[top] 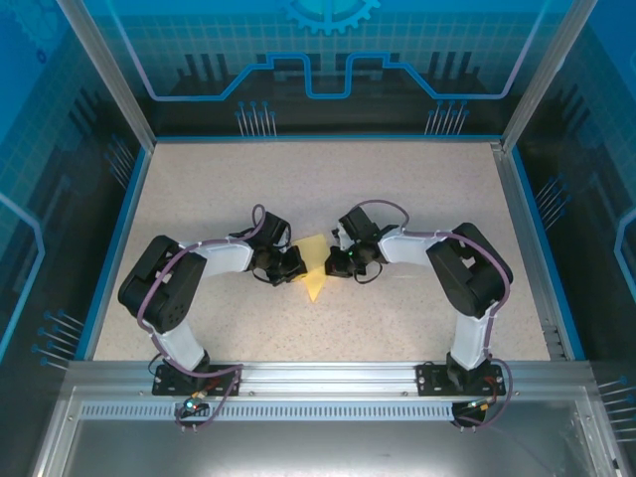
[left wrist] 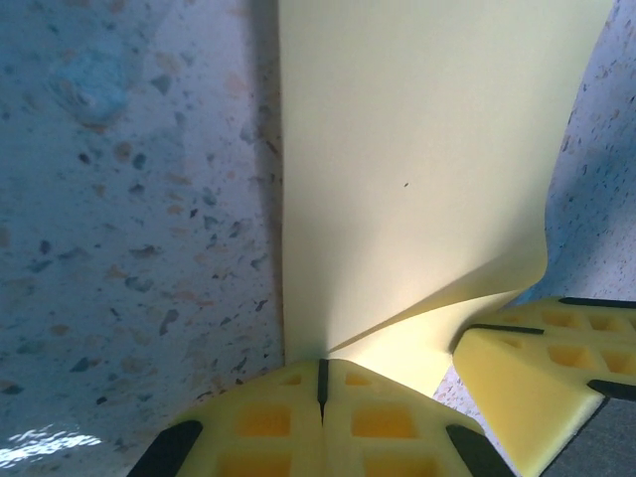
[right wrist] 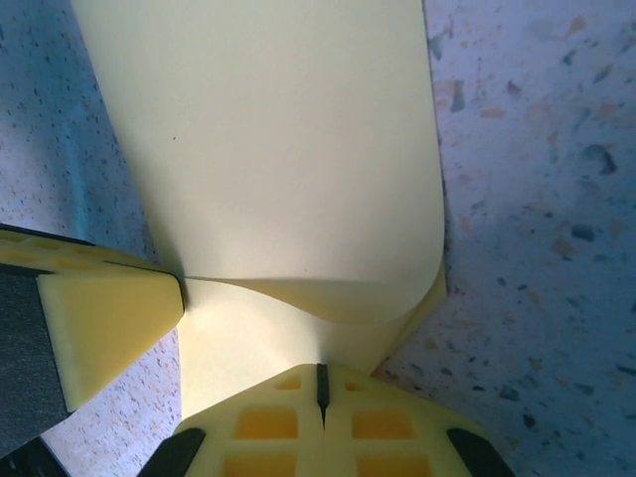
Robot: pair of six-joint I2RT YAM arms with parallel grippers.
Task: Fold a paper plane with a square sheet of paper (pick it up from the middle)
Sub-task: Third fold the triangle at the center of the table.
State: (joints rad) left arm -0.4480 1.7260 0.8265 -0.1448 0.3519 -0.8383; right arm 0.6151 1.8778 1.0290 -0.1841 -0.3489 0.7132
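The square sheet of paper (top: 314,270) is pale yellow and sits mid-table between both arms, bent over on itself in a loose curved fold. My left gripper (top: 295,264) holds it from the left and my right gripper (top: 336,260) from the right. In the left wrist view the paper (left wrist: 417,149) runs up from my left gripper (left wrist: 321,383), whose yellow jaws are shut on its near edge; a right finger (left wrist: 527,383) shows at lower right. In the right wrist view my right gripper (right wrist: 321,386) is shut on the paper (right wrist: 268,149), beside a left finger (right wrist: 104,318).
The speckled beige table (top: 219,189) spreads around the paper on all sides. A blue rim (top: 117,238) and metal frame posts border it. Both arm bases are bolted to the aluminium rail (top: 328,376) at the near edge.
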